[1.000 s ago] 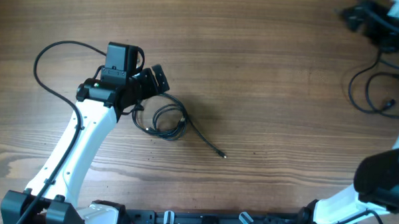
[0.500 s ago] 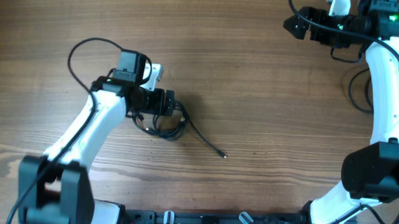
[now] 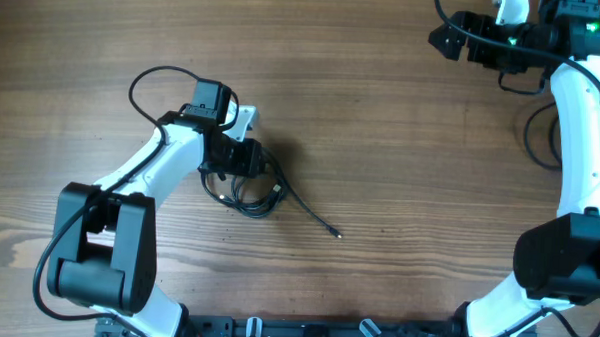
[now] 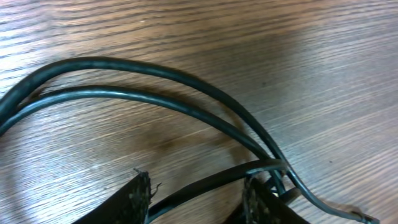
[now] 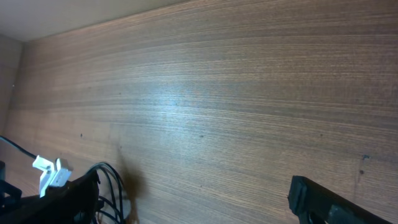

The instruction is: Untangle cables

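On the wood-grain table (image 3: 400,162), left pincer (image 4: 196,190) gapes astride cables (image 4: 143,67), right pincer (image 5: 196,199) wide.

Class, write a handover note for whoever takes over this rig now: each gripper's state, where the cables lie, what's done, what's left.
Left gripper: open, down on the coiled cable bundle, one strand between its fingers.
Right gripper: open, empty, high over the table's far right.
The bundle's loose tail ends in a plug toward centre; a second cable loops at the right edge, partly behind the right arm.
Done: one cable lies apart. Left: close on the strand, tease the coil apart.
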Available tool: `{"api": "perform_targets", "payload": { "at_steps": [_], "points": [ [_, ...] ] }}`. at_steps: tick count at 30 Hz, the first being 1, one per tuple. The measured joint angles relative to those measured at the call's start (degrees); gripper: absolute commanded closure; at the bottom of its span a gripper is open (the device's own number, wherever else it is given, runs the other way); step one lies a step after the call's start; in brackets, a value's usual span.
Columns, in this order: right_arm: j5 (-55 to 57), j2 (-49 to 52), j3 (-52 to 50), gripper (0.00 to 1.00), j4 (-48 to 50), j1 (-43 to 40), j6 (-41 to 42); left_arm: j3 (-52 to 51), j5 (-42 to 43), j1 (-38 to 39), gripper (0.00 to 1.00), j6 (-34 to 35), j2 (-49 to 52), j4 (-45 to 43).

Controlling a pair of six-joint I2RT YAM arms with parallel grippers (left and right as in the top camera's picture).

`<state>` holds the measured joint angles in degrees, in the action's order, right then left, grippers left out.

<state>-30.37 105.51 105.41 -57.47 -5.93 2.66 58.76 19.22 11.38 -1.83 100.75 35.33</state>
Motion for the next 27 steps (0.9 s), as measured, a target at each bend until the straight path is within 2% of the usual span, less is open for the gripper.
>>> {"api": "perform_targets", "payload": {
  "at_steps": [5,11,14,18,22,26,27],
  "points": [
    [0.00,0.00,0.00,0.00,0.02,0.00,0.00,0.00,0.48,0.26,0.51,-2.16,0.00,1.70],
    [0.00,0.00,0.00,0.00,0.00,0.00,0.00,0.00,0.66,0.26,0.50,-4.74,0.00,3.02],
    [0.00,0.00,0.00,0.00,-0.02,0.00,0.00,0.00,0.66,0.26,0.46,-5.31,0.00,2.34],
    [0.00,0.00,0.00,0.00,-0.24,0.00,0.00,0.00,0.68,0.81,0.47,-5.66,0.20,0.26],
    [0.02,0.00,0.00,0.00,-0.42,0.00,0.00,0.00,0.81,2.27,0.58,-6.45,1.44,-0.31],
    [0.02,0.00,0.00,0.00,-0.44,0.00,0.00,-0.04,0.87,3.52,0.94,-7.30,3.34,-0.63],
    [0.02,0.00,0.00,0.00,-0.42,0.00,0.00,-0.07,0.85,3.58,0.96,-7.41,3.50,-0.63]
  ]
}}
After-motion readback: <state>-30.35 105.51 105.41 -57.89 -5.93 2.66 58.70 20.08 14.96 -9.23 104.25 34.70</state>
